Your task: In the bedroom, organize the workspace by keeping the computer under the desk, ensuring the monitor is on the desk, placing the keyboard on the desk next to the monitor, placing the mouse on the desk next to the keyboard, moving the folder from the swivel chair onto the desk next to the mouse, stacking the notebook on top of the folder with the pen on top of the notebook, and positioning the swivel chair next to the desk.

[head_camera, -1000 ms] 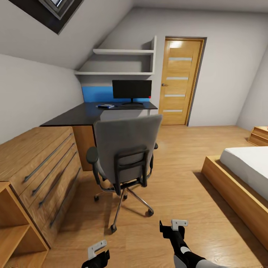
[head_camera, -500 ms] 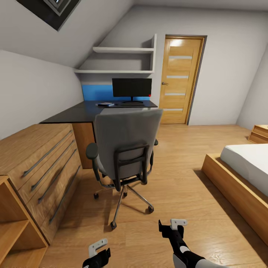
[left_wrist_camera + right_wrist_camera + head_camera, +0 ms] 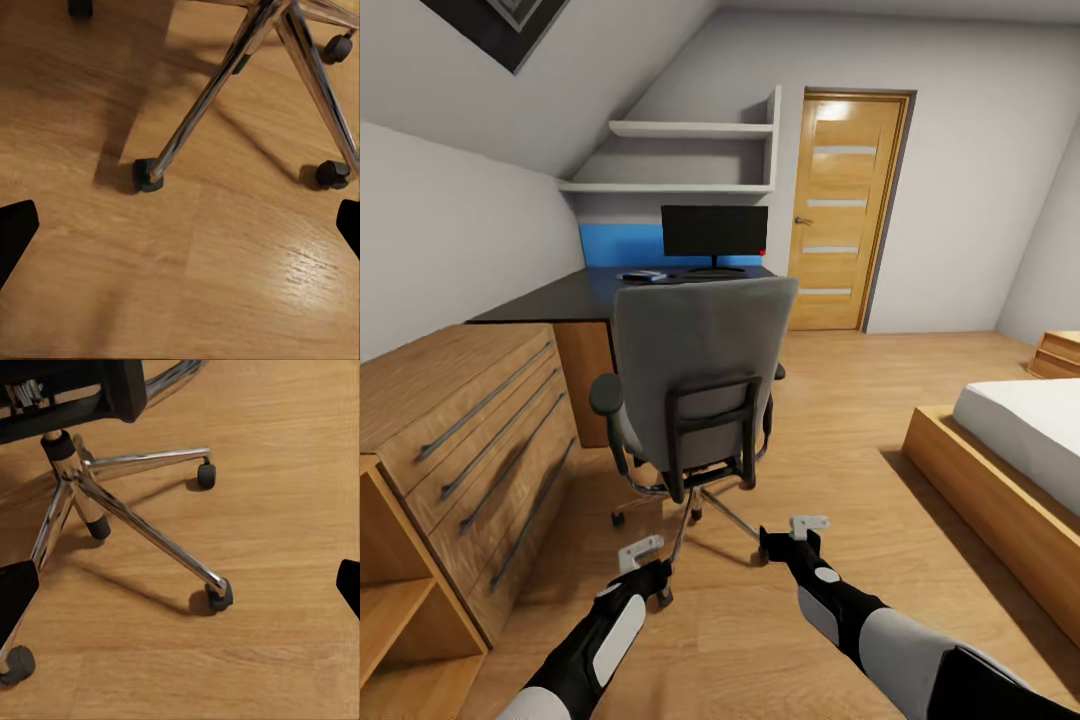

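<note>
The grey swivel chair (image 3: 700,365) stands on the floor with its back to me, in front of the black-topped desk (image 3: 560,298). The monitor (image 3: 714,232) stands on the desk's far end. A small flat blue and pale thing (image 3: 643,276) lies on the desk left of the monitor. My left gripper (image 3: 650,570) and right gripper (image 3: 790,535) hang open and empty low over the floor, just short of the chair's chrome base (image 3: 705,510). The wrist views look down at the chrome legs (image 3: 225,75) (image 3: 142,529) and casters, between wide-apart fingers (image 3: 15,232) (image 3: 15,592).
A light wooden drawer cabinet (image 3: 470,420) and an open shelf unit (image 3: 400,600) line the left wall. A bed (image 3: 1010,450) on a wooden frame fills the right. A wooden door (image 3: 845,210) is at the back, wall shelves (image 3: 690,160) above the desk.
The view has sunk lower. Both arms have reached forward into view, and the grippers now hang near the chair's base.
</note>
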Controlling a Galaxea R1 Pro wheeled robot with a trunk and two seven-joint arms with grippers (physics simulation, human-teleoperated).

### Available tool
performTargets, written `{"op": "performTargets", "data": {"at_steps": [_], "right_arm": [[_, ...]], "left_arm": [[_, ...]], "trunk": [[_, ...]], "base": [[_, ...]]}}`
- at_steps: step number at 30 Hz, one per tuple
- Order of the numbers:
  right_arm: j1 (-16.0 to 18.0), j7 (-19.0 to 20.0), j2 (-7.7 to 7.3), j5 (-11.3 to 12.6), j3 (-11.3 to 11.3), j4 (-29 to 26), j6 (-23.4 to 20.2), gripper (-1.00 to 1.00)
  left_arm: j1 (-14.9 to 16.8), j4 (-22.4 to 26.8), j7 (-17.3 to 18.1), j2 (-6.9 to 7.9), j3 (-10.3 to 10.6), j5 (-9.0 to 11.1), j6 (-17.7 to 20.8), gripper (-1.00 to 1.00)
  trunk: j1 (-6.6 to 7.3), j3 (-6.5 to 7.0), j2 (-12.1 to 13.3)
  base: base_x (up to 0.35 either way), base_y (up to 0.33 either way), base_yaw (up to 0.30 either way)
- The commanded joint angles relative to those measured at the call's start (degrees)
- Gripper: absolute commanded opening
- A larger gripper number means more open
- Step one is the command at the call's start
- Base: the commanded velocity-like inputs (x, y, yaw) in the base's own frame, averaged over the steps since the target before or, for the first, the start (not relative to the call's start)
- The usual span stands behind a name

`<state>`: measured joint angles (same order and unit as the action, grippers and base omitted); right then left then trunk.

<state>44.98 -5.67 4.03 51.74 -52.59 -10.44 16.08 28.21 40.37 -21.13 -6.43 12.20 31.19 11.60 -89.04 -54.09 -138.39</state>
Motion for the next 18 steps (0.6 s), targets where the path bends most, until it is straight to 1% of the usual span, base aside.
{"op": "performTargets", "data": {"at_steps": [1, 3, 6, 12, 16, 18], "right_arm": [[0.08, -0.31, 0.0, 0.32, -0.55, -0.04, 0.22, 1.0], [0.13, -0.26, 0.01, 0.31, -0.76, -0.07, 0.47, 1.0], [0.18, -0.23, 0.01, 0.29, -0.88, -0.08, 2.1, 1.0], [0.19, -0.22, -0.08, 0.29, -0.83, -0.09, 4.63, 1.0], [0.19, -0.23, -0.08, 0.23, -0.89, -0.89, 5.4, 1.0], [0.15, -0.22, -0.15, 0.19, -0.87, -2.35, 5.66, 1.0]], "left_arm": [[0.06, -0.07, -0.55, 0.09, 0.24, 0.42, -0.13, 1.0], [0.12, -0.4, -0.69, 0.22, 0.22, 0.39, -1.25, 1.0], [0.16, -0.64, -0.87, 0.38, 0.2, 0.3, -3.3, 1.0], [0.17, -0.77, -0.92, 0.35, 0.34, 0.28, -4.07, 1.0], [0.17, -0.81, -0.86, 0.29, 0.52, 0.27, -4.18, 1.0], [0.17, -0.81, -0.85, 0.28, 0.7, 0.27, -4.2, 1.0]], "trunk": [[-0.21, -0.24, -0.44], [-0.65, -0.6, -1.24], [-1.31, -1.14, -2.45], [-2.63, -2.22, -4.85], [-2.73, -3.1, -4.91], [-2.78, -3.55, -4.93]], "base": [[0.0, 0.0, 0.0], [0.0, 0.0, 0.0], [0.0, 0.0, 0.0], [0.0, 0.0, 0.0], [0.0, 0.0, 0.0], [0.0, 0.0, 0.0]]}}
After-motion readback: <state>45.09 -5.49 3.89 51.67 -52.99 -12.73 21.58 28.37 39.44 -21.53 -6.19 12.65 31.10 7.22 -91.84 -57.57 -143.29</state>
